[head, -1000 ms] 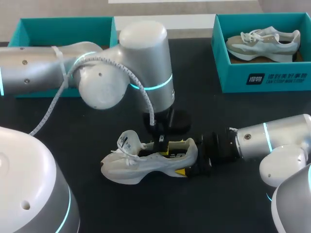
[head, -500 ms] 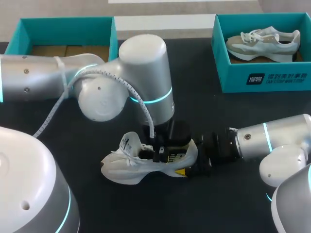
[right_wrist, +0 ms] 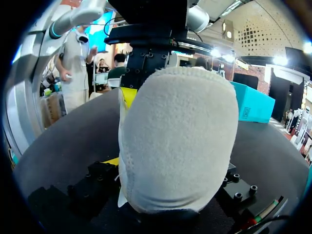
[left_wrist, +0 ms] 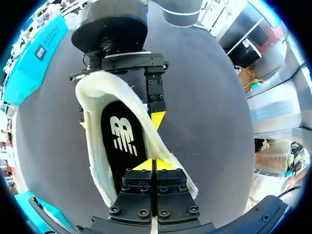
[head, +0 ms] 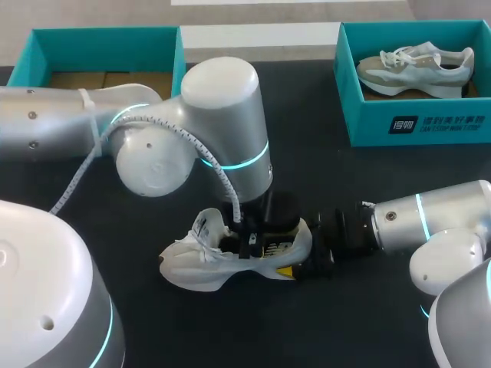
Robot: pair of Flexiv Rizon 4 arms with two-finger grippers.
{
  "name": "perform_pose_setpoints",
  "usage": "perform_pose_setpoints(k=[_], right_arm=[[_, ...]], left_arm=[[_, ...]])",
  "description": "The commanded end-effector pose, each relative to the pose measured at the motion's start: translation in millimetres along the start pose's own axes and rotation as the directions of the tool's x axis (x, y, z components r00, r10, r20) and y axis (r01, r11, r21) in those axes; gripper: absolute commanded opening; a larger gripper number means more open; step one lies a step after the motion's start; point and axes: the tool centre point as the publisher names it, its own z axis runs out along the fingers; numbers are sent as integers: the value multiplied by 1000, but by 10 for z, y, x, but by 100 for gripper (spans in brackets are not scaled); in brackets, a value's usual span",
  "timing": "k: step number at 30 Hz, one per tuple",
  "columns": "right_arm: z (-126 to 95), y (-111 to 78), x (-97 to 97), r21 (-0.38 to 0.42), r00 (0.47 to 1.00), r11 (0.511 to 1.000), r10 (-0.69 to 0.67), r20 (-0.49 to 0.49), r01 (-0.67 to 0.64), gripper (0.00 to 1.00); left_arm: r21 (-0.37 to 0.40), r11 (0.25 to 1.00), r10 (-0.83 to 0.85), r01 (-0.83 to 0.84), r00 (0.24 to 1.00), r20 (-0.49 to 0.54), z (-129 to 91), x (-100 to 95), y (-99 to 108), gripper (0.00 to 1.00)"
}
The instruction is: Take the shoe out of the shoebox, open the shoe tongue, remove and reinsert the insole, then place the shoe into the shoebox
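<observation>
head view: shoe [head: 230, 257] lies on the table [head: 368, 176], out of the box [head: 178, 54]; right gripper [head: 294, 257] clamps its heel, left gripper [head: 252, 244] dips into the opening
left wrist view: left jaws pressed together on the insole [left_wrist: 124, 141], seated inside
right wrist view: heel fills the jaws
judged: unboxing done, insole stage unclear, reboxing left

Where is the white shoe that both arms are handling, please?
In the head view the white shoe lies at the near middle of the black table, its heel held by the right gripper, with the left gripper inside its opening.
</observation>
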Motion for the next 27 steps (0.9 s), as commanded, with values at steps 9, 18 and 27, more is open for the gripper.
perform_pose_setpoints(k=[9, 18, 27], right_arm=[[22, -26, -17, 4, 1000, 1000, 0, 0, 0, 0], [22, -26, -17, 4, 1000, 1000, 0, 0, 0, 0], [22, -26, -17, 4, 1000, 1000, 0, 0, 0, 0]], left_arm=[[-4, 1000, 14, -14, 999, -34, 228, -56, 14, 24], [5, 1000, 28, -28, 998, -57, 297, 23, 55, 35], [-2, 998, 68, -68, 997, 38, 416, -73, 57, 43]])
